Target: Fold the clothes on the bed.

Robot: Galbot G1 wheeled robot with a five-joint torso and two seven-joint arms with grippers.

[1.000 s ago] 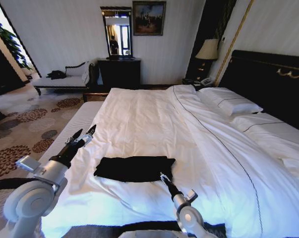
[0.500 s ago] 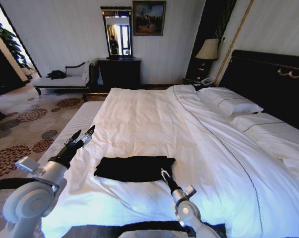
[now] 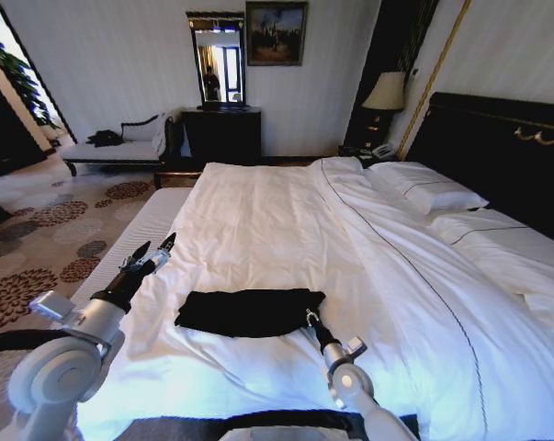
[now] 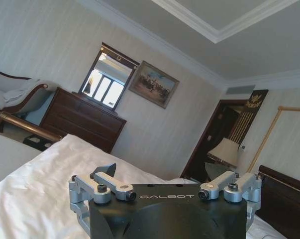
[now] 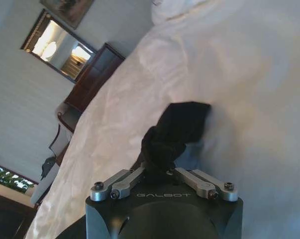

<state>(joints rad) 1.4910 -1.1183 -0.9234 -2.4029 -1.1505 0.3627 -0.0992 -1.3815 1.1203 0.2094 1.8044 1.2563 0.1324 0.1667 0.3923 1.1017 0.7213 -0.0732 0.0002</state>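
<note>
Two grippers flank the shirt point(image 3: 250, 311), folded into a strip lying crosswise low-centre on the bed point(image 3: 286, 220): right gripper point(image 3: 310, 318) pinched on its right end, the nearer tool; left gripper point(image 3: 157, 252) splayed open, up-left, apart.

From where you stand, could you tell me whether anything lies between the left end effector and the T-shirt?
Nothing visible does. The left end effector hovers open over bare white duvet, beside the folded T-shirt; the right end effector is at the shirt's other end, bunching its corner.
</note>
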